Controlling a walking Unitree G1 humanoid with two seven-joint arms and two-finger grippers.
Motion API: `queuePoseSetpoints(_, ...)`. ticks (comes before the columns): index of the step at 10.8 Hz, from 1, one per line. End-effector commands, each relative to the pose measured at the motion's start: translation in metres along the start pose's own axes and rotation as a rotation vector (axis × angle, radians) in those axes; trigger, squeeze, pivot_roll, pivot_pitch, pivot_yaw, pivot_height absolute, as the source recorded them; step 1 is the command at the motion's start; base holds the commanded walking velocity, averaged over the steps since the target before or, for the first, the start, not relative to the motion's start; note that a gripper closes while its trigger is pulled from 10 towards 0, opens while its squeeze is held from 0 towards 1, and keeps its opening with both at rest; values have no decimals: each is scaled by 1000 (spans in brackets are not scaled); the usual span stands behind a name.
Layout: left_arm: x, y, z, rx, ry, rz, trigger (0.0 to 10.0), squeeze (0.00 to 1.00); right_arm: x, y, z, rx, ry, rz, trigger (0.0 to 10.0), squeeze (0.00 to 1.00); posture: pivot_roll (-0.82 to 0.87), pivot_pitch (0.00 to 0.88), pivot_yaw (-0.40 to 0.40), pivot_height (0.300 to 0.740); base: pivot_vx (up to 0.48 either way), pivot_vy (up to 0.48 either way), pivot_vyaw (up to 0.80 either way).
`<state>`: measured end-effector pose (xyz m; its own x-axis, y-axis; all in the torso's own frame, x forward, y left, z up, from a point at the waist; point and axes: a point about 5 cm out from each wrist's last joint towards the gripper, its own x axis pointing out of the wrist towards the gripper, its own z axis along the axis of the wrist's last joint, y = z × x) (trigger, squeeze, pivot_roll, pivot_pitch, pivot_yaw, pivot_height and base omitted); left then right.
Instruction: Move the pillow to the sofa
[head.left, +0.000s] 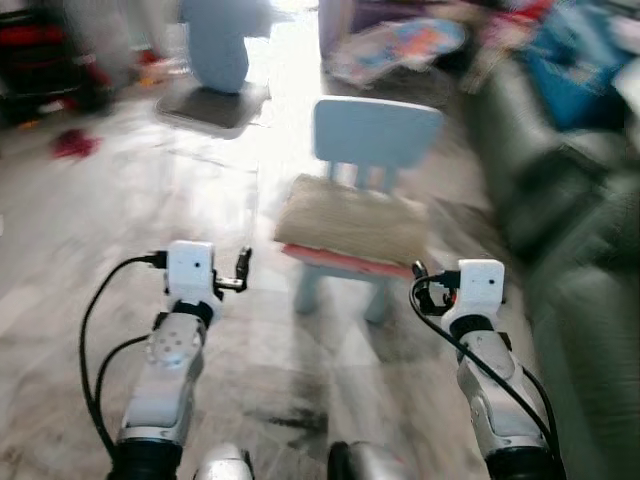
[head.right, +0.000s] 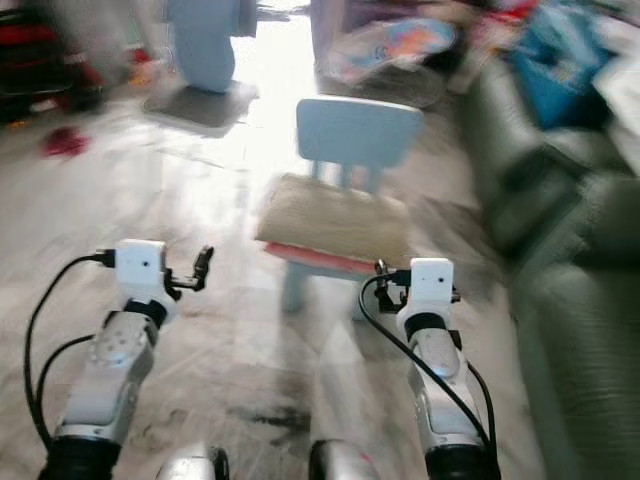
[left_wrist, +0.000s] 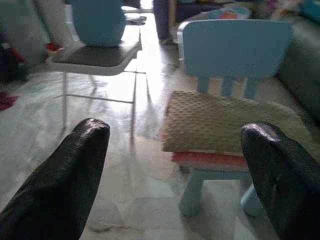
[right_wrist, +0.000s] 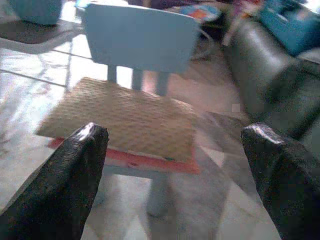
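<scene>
A tan, textured pillow (head.left: 350, 222) lies flat on a red pad on the seat of a small light-blue child's chair (head.left: 378, 130) straight ahead of me. The dark sofa (head.left: 570, 230) runs along the right side, just past the chair. Both arms are raised in front of me, short of the chair. My left gripper (left_wrist: 177, 131) is open, its two black fingers spread wide, and the pillow lies a short way beyond them. My right gripper (right_wrist: 175, 131) is open too, pointing at the pillow's near edge with nothing between its fingers. The head views are blurred.
A folding chair with a pale blue back and a dark grey seat (head.left: 215, 70) stands at the back left. A red item (head.left: 75, 145) lies on the glossy tiled floor at left. Colourful toys (head.left: 400, 45) clutter the back, and blue things (head.left: 580, 70) sit on the sofa's far end.
</scene>
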<state>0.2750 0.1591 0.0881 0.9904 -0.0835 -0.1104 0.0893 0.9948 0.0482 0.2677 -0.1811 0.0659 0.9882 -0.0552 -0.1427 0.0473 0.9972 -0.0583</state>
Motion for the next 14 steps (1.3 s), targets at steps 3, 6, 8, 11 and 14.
queuePoseSetpoints(3, -7, -12, -7, 26, 31, -40, 10000, 0, -10, -3, -9, 21, 6, -33, 10000, 0, 11, 108, 5, 740, 0, 0, -160)
queuePoseSetpoints(6, 3, -10, 5, 117, 1, -101, 10000, 0, -15, -6, -12, 40, -10, -96, 10000, 0, -2, 113, 63, 740, 0, 0, 0)
queuePoseSetpoints(8, 8, -8, 10, 155, -8, -113, 10000, 0, -24, -6, -14, 19, -21, -94, 10000, 0, -22, 126, 60, 740, 0, 0, 0)
queuePoseSetpoints(11, -11, -20, 6, 166, -1, -148, 10000, 0, -47, -19, -11, -1, -36, -103, 10000, 0, -42, 165, 47, 740, 0, 0, 0)
queuePoseSetpoints(14, -15, -12, -9, 239, 62, -212, 10000, 0, -62, -7, -23, 20, 19, -83, 10000, 0, -49, 160, 64, 740, 0, 0, 0)
